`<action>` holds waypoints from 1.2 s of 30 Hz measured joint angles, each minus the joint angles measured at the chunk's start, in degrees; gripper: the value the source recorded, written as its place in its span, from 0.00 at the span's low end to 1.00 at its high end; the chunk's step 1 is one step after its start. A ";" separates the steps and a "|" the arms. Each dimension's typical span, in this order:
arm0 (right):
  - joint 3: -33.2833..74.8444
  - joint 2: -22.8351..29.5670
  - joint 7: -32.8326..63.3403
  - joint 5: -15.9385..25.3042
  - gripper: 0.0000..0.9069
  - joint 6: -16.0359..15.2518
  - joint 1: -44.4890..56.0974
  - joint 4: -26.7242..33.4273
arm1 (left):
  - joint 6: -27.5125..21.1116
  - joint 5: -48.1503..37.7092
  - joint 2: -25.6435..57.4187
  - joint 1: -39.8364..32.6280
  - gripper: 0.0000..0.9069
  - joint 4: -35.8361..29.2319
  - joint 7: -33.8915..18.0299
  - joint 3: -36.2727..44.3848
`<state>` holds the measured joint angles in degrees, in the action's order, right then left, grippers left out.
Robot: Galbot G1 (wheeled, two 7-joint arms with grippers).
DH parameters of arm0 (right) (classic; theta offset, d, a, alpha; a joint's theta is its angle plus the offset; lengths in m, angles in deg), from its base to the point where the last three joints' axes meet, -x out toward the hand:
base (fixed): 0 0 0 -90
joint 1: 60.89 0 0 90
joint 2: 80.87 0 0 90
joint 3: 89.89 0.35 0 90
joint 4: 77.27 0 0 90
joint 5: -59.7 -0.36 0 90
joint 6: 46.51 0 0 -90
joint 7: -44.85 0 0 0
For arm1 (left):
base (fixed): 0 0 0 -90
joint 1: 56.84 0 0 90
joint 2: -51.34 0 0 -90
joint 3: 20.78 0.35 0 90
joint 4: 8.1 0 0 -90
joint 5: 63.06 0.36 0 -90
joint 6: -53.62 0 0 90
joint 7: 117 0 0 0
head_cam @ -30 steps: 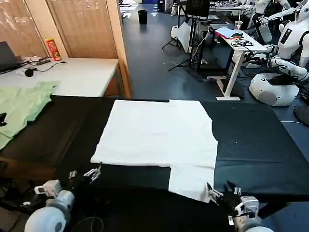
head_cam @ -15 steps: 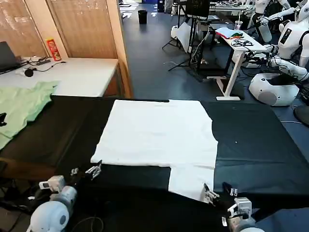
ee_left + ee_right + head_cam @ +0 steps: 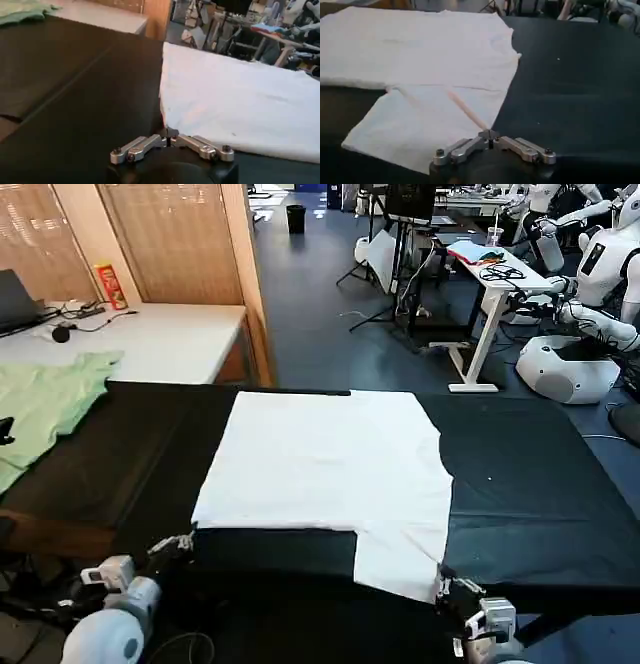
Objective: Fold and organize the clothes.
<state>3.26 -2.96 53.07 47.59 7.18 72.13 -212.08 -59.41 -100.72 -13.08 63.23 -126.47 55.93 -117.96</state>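
Note:
The white T-shirt [image 3: 330,464] lies flat, plain side up, on the black table [image 3: 530,494], with one sleeve flap reaching the near edge. At the shirt's near left corner my left gripper [image 3: 180,542] is shut on the cloth. The left wrist view shows its tips [image 3: 169,135] meeting right at the corner of the T-shirt [image 3: 240,100]. My right gripper [image 3: 445,587] is shut on the near right corner of the flap. In the right wrist view a raised crease in the T-shirt [image 3: 430,55] runs into the closed tips [image 3: 490,134].
A pale green garment [image 3: 45,399] drapes over the white table [image 3: 170,339] at the far left, which also holds a red can [image 3: 109,286] and cables. Beyond the black table there is dark floor, a white desk [image 3: 490,279] and other robots [image 3: 575,334].
Both grippers have shut on the shirt's near corners. The near edge of the cloth has shifted slightly.

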 joint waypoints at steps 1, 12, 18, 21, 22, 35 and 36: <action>0.17 0.17 0.13 -0.15 0.00 0.17 0.84 -0.81 | -0.01 0.05 0.10 0.75 0.00 -0.91 -0.13 -0.43; 2.53 -1.65 -3.66 -7.19 0.00 8.20 -0.42 -0.41 | 3.53 5.26 -0.16 6.37 0.00 -6.03 1.06 -3.64; 1.18 -5.16 -3.81 -9.85 0.00 11.27 -9.74 8.22 | 4.36 8.03 -2.79 0.39 0.00 -3.60 1.25 -2.02; -0.19 -7.47 -3.62 -10.85 0.00 12.09 -15.45 12.84 | 4.50 9.47 -4.01 -3.37 0.00 -1.21 1.08 -0.60; -0.64 -8.19 -3.57 -11.27 0.00 12.15 -17.22 14.18 | 4.56 10.06 -4.29 -4.53 0.00 -0.25 1.06 -0.08; -7.32 -11.42 -3.74 -10.86 0.00 12.28 -34.37 28.95 | 6.00 13.52 -3.80 -15.24 0.00 10.25 1.72 3.36; -7.78 -11.43 -3.83 -10.69 0.00 12.31 -35.40 29.99 | 5.98 13.58 -3.71 -16.09 0.00 11.10 1.72 3.53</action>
<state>-4.51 -14.40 49.24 36.90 19.49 36.73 -182.09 -53.43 -87.14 -16.79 47.14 -115.37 57.64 -114.43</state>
